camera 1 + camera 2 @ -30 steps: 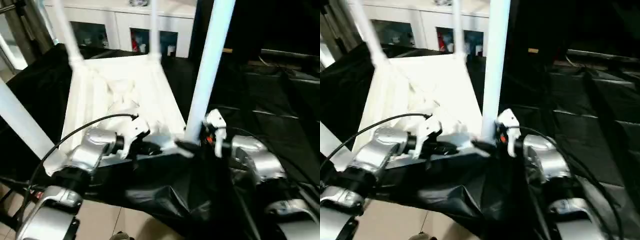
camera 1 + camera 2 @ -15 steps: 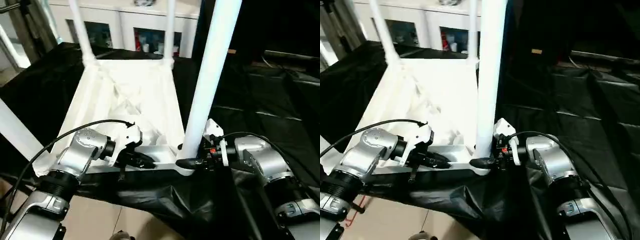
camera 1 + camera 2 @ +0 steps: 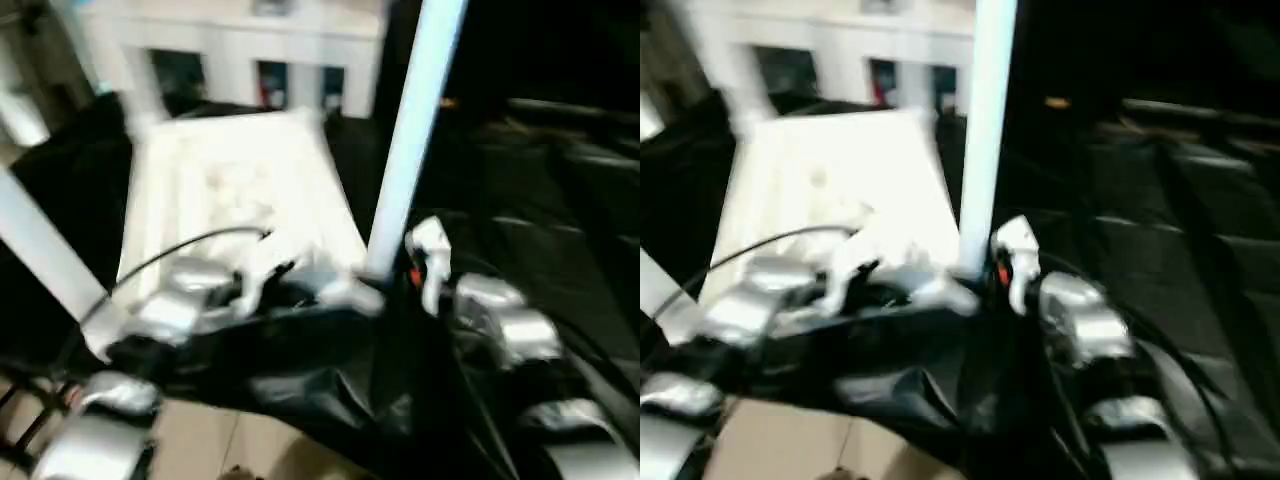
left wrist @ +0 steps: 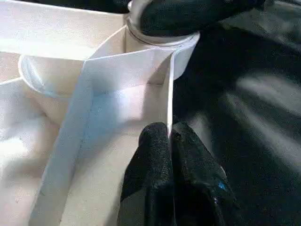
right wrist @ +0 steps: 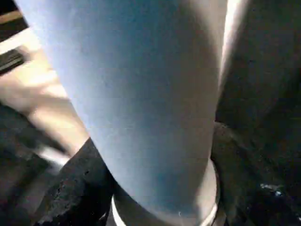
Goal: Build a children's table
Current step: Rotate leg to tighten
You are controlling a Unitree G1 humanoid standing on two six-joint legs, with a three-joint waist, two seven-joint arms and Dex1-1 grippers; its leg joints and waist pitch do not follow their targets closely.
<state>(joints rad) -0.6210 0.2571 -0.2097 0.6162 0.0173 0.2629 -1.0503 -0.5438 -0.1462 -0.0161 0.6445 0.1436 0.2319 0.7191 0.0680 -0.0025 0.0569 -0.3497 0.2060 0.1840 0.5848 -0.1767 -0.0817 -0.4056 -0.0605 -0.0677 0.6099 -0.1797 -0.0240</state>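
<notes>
The children's table [image 3: 240,190] lies upside down on a black cloth, its white legs pointing up. The near right leg [image 3: 410,130] stands in its corner socket [image 4: 160,52]. My right gripper [image 3: 385,285] is at that leg's base. In the right wrist view its black fingers [image 5: 80,188] press on both sides of the leg [image 5: 150,94]. My left gripper [image 4: 169,136] is shut on a thin white rib of the table's underside, just beside the same socket. Another leg [image 3: 45,250] rises at the near left.
A white cabinet [image 3: 230,50] with glass doors stands behind the table. Black cloth [image 3: 560,180] covers the surface to the right and hangs over the near edge. Tan floor [image 3: 200,440] lies below that edge.
The head camera has shaken and shifted, so the whole picture moves. My right gripper's fingers have drawn in on the leg's base. The left gripper keeps its hold on the rib.
</notes>
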